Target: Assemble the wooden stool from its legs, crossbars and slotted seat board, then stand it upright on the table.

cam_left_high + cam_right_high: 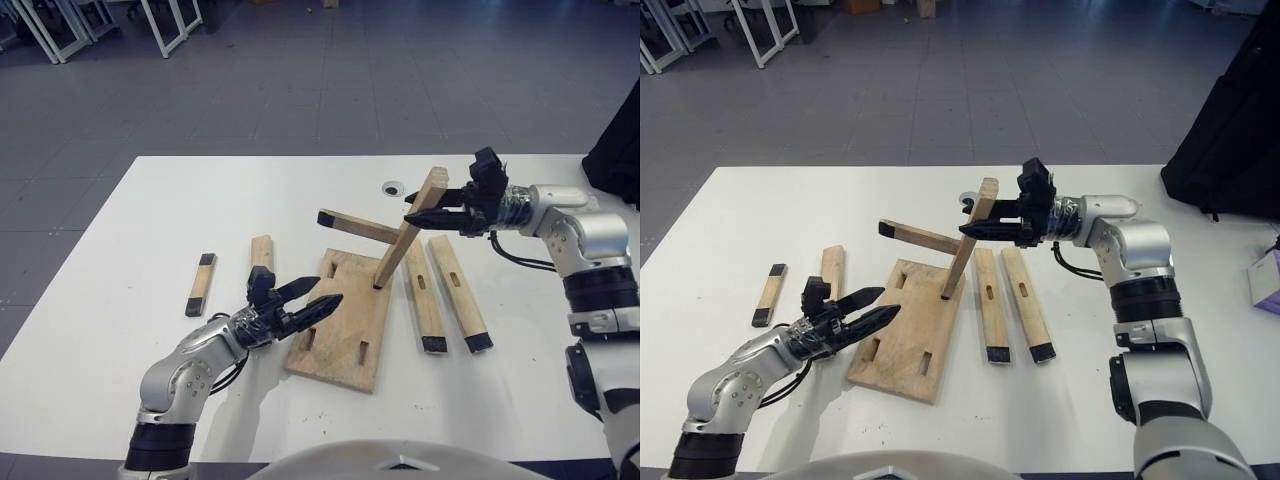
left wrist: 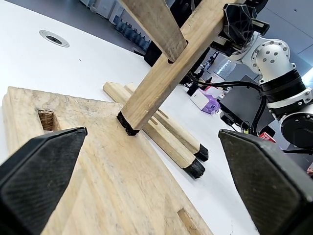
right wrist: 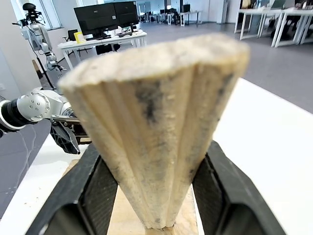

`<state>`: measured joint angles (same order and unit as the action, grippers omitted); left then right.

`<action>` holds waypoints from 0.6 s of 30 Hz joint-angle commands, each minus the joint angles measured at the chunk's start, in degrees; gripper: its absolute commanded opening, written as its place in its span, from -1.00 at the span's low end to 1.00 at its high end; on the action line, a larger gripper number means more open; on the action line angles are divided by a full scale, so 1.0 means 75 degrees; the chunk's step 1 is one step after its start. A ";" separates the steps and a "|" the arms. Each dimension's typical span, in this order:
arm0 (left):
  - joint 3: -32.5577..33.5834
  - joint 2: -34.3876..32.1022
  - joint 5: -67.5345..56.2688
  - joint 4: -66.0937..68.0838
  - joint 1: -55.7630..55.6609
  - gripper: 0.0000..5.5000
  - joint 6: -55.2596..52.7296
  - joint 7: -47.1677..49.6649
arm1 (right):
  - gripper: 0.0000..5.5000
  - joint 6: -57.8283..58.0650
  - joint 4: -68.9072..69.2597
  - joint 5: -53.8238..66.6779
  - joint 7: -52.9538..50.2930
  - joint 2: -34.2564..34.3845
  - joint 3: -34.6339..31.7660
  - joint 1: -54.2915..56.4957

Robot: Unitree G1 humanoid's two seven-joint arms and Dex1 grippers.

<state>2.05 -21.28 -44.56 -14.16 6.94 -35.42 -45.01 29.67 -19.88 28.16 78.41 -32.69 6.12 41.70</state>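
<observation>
One leg (image 1: 405,235), crossbar (image 1: 355,227) socketed, is leaning on the slotted seat board (image 1: 345,335), the right gripper (image 1: 413,217) clamping its upper end. The left gripper (image 1: 326,292) is hovering open, empty, beside the board; three legs (image 1: 424,300) are lying unfitted.

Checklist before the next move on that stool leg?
1. Right gripper shut on leg: ok, clamped near its top.
2. Crossbar joined to leg: ok, it passes through the leg.
3. Leg seated in seat board: cannot tell; its lower end touches the board, and it is tilted.
4. Left gripper bracing seat board: not ok; open, above its left edge.
5. Spare legs clear of the board: ok, two lie to its right, one to its left.
</observation>
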 commanded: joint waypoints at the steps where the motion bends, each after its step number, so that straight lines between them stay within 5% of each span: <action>1: -0.0143 0.0098 0.0276 -0.0023 0.0125 0.81 0.0173 0.0109 | -0.27 -0.0069 -0.0313 -0.0570 0.0331 -0.0243 0.0414 0.0354; 18: -0.1875 -0.0906 0.2928 0.0318 0.0250 0.81 0.0311 0.0523 | -0.27 -0.0219 0.0610 -0.0716 -0.0187 -0.0084 0.0662 -0.0745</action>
<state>-9.54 -26.73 -25.41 -14.30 6.81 -29.99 -42.20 26.57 -15.25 25.13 78.34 -33.87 8.94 39.89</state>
